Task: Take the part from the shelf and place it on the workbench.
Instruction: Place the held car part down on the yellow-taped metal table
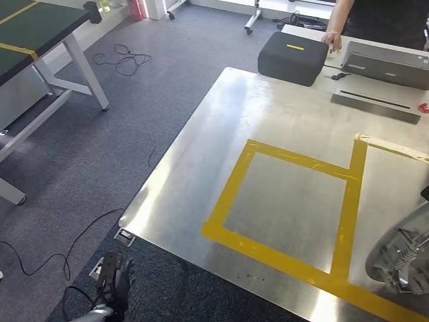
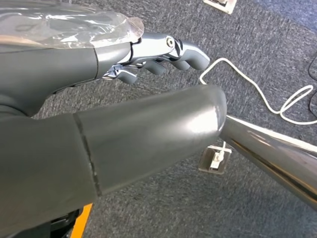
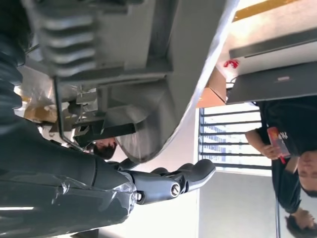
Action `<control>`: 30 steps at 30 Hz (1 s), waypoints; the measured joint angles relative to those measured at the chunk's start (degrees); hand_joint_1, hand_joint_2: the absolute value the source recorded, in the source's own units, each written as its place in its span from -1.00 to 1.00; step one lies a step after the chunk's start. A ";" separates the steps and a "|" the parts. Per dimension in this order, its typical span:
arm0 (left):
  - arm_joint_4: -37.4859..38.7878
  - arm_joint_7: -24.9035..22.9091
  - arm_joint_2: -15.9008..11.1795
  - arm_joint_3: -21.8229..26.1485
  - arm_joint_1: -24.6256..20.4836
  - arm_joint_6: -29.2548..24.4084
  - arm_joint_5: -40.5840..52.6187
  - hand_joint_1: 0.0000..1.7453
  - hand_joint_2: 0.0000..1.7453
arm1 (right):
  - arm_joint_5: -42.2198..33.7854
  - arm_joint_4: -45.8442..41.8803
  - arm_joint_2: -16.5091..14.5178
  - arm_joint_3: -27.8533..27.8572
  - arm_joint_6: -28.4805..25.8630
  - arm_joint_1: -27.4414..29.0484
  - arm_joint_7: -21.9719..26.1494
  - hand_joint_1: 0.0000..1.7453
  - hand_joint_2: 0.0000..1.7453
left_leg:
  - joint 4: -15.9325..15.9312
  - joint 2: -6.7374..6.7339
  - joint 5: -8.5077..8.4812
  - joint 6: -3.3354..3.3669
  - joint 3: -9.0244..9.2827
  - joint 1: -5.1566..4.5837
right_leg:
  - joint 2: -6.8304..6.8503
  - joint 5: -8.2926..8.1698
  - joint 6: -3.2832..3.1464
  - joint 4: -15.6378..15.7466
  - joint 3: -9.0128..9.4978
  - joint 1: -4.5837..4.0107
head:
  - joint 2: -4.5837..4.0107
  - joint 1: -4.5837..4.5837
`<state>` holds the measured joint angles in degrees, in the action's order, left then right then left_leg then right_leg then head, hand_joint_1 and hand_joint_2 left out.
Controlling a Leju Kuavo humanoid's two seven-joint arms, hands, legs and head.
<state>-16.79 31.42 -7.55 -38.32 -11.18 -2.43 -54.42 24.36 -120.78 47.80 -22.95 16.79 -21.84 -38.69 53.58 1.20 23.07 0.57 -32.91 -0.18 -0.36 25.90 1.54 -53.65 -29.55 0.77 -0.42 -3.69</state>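
Note:
The part (image 1: 402, 256), a silver-grey plastic wheel cover with ribs, hangs over the workbench's near right corner, beside the yellow tape square (image 1: 291, 208). In the right wrist view the part (image 3: 123, 74) lies tight against my right hand (image 3: 164, 183), which holds it; the fingers (image 3: 186, 176) stretch along its rim and the thumb is hidden. My left hand (image 1: 115, 282) hangs low beside the near left corner of the workbench (image 1: 202, 154), over the carpet. Its fingers (image 2: 176, 49) are apart with nothing in them.
A black case (image 1: 292, 57), a laptop (image 1: 389, 64) and a grey strip (image 1: 374, 104) lie at the workbench's far side, where a person's hand (image 1: 334, 40) rests. A green table (image 1: 30, 27) stands at the left. Cables (image 1: 121, 59) and a floor socket (image 2: 215, 159) lie on the carpet.

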 joint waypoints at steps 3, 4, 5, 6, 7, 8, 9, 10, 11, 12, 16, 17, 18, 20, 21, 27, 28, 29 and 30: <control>0.00 -0.05 0.01 0.00 -0.06 -0.01 0.15 -1.00 -1.00 | 0.21 0.85 -0.10 -1.24 -3.74 -0.72 1.98 -1.00 1.00 | 0.00 0.00 0.00 0.00 -0.01 0.00 | 0.00 0.00 0.00 0.00 -0.01 0.00 | 0.00 0.00; 0.00 -0.05 0.02 0.00 -0.08 -0.03 0.19 -1.00 -1.00 | 0.54 1.11 -0.22 -1.63 -5.43 -1.09 2.99 -1.00 1.00 | 0.00 -0.01 0.00 0.00 -0.01 0.00 | -0.01 0.00 0.00 0.00 -0.02 0.00 | 0.00 -0.01; 0.00 -0.06 0.03 0.00 -0.10 -0.07 0.21 -1.00 -1.00 | 1.01 1.37 -0.41 -2.00 -7.59 -1.58 4.20 -1.00 1.00 | 0.00 -0.01 0.00 0.00 -0.02 0.00 | -0.01 0.00 0.00 0.00 -0.02 0.00 | 0.00 0.00; 0.00 -0.06 0.04 0.00 -0.12 -0.11 0.21 -1.00 -1.00 | 1.59 1.60 -0.69 -2.30 -10.10 -2.25 5.44 -1.00 1.00 | 0.00 -0.01 0.00 0.00 -0.01 0.00 | -0.01 0.00 0.00 0.00 -0.03 0.00 | 0.00 -0.01; 0.00 -0.06 0.06 0.00 -0.13 -0.15 0.20 -1.00 -1.00 | 2.14 1.80 -0.99 -2.53 -12.44 -3.06 6.47 -1.00 1.00 | 0.00 -0.02 0.00 0.00 0.00 0.00 | -0.02 0.00 0.00 0.00 -0.03 -0.01 | 0.00 -0.01; 0.00 -0.06 0.09 0.00 -0.14 -0.18 0.20 -1.00 -1.00 | 2.52 1.98 -1.29 -2.72 -14.26 -3.93 7.17 -1.00 1.00 | 0.00 -0.03 0.00 0.00 0.00 0.01 | -0.03 0.00 0.00 0.00 -0.03 -0.01 | 0.00 0.00; 0.00 -0.06 0.13 0.00 -0.15 -0.19 0.20 -1.00 -1.00 | 2.78 2.15 -1.56 -2.90 -15.39 -4.74 7.54 -1.00 1.00 | 0.00 -0.03 0.00 0.00 0.01 0.01 | -0.03 0.00 0.00 0.00 -0.02 -0.02 | 0.00 -0.01; 0.00 -0.06 0.16 0.00 -0.15 -0.21 0.20 -1.00 -1.00 | 2.90 2.33 -1.78 -3.10 -15.91 -5.39 7.67 -1.00 1.00 | 0.00 -0.03 0.00 0.00 0.01 0.01 | -0.03 0.00 0.00 0.00 -0.02 -0.03 | 0.00 0.00; 0.00 -0.06 0.20 0.00 -0.15 -0.23 0.21 -1.00 -1.00 | 3.02 2.52 -1.97 -3.31 -16.32 -5.87 7.79 -1.00 1.00 | 0.00 -0.02 0.00 0.00 0.01 0.01 | -0.02 0.00 0.00 0.00 -0.02 -0.03 | 0.00 0.00; 0.00 -0.06 0.23 0.00 -0.15 -0.24 0.24 -1.00 -1.00 | 3.18 2.69 -2.15 -3.49 -16.95 -6.23 7.97 -1.00 1.00 | 0.00 -0.02 0.00 0.00 0.01 0.01 | -0.01 0.00 0.00 0.00 -0.02 -0.02 | 0.00 0.01; -0.01 -0.11 0.33 0.00 -0.22 -0.25 0.72 -1.00 -1.00 | 3.34 3.15 -2.86 -3.66 -21.93 -7.94 8.91 -1.00 1.00 | 0.00 -0.02 0.00 0.00 0.01 0.01 | -0.02 0.00 0.00 0.00 -0.02 -0.01 | 0.00 -0.01; -0.02 -0.16 0.36 0.00 -0.28 -0.25 0.87 -1.00 -1.00 | 3.04 3.23 -2.97 -3.63 -22.74 -8.55 8.96 -1.00 1.00 | 0.00 -0.02 0.00 0.00 0.01 0.01 | -0.03 0.00 0.00 0.00 -0.02 -0.01 | 0.00 0.00; -0.02 -0.25 0.40 0.00 -0.35 -0.28 0.98 -1.00 -1.00 | 2.61 3.32 -3.06 -3.62 -23.18 -9.21 8.97 -1.00 1.00 | 0.00 -0.02 0.00 0.00 0.00 0.00 | -0.03 0.00 0.00 0.00 -0.02 -0.01 | 0.00 0.00; -0.02 -0.44 0.49 0.00 -0.51 -0.45 1.14 -1.00 -1.00 | 1.72 3.79 -3.26 -3.69 -23.49 -10.79 8.93 -1.00 1.00 | 0.00 -0.02 0.00 0.00 -0.01 0.00 | -0.03 0.00 0.00 0.00 -0.02 0.00 | 0.00 0.00; -0.02 -0.55 0.55 0.00 -0.60 -0.55 1.18 -1.00 -1.00 | 1.37 4.22 -3.39 -3.79 -23.66 -11.69 8.98 -1.00 1.00 | 0.00 -0.02 0.00 0.00 -0.01 0.00 | -0.02 0.00 0.00 0.00 -0.02 0.00 | 0.00 0.00; -0.02 -0.83 0.86 0.00 -0.92 -0.73 1.24 -1.00 -1.00 | 0.61 7.29 -4.27 -4.55 -25.39 -15.25 9.86 -1.00 1.00 | 0.00 -0.01 -0.01 0.00 0.00 0.00 | -0.01 -0.01 0.00 0.00 -0.01 0.00 | 0.00 0.00; -0.02 -0.85 0.88 0.00 -0.92 -0.74 1.24 -1.00 -1.00 | 0.59 7.61 -4.39 -4.67 -25.51 -15.49 9.92 -1.00 1.00 | 0.00 -0.01 -0.01 0.00 0.00 0.00 | -0.02 -0.01 0.00 0.00 -0.01 0.00 | 0.00 -0.01; -0.02 -0.85 0.90 0.00 -0.93 -0.74 1.24 -1.00 -1.00 | 0.44 7.90 -4.50 -4.76 -25.71 -15.67 10.00 -1.00 1.00 | 0.00 -0.01 -0.01 0.00 0.00 0.00 | -0.02 -0.01 0.00 0.00 -0.01 0.00 | 0.00 0.00; -0.02 -0.85 0.91 0.00 -0.93 -0.74 1.24 -1.00 -1.00 | -0.11 8.19 -4.61 -4.84 -26.16 -15.81 10.22 -1.00 1.00 | 0.00 -0.01 -0.01 0.00 0.00 0.00 | -0.02 -0.01 0.00 0.00 -0.01 0.00 | 0.00 0.00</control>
<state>-16.81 30.58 -6.63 -38.32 -12.11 -3.17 -53.18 24.25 -112.58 43.19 -27.79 -9.37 -37.65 -28.48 53.59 1.19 23.06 0.56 -32.91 -0.18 -0.38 25.90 1.54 -53.65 -29.57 0.77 -0.42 -3.69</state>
